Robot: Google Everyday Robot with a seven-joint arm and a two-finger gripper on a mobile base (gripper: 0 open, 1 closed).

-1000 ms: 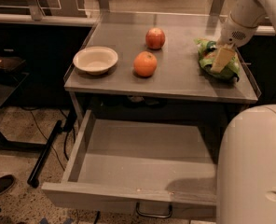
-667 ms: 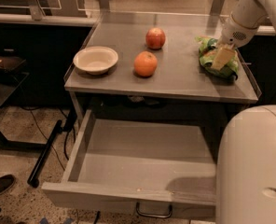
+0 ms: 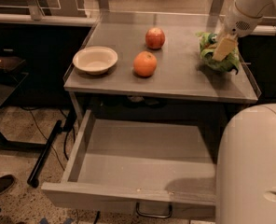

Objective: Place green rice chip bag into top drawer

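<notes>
- Robot body fills the near right corner and hides the right end of the top drawer
- Drawer is pulled out under the table, nothing visible inside it, loop handle at the front edge
- Risk: the drawer sits low and forward of the table, so the carry has to clear the table's front edge; a low swing would likely catch the bag on that edge or drop it on the floor in front
- Risk: releasing too far right puts it in the part hidden by the body, where a miss can't be checked from this view
- Bowl on the left of the table, orange mid table, apple behind it; all well apart from the bag, so a knock looks unlikely
- Risk: the bag is crinkly and slick, so a shallow pinch on a fold would probably slip on the lift
- Green rice chip bag is held just above the table's far right, near the right edge, not in the drawer yet
- Gripper is closed on the bag's upper middle, lifting it; bag shows to both sides of it and below
- The gripper is clamped on the bag, not loose
</notes>
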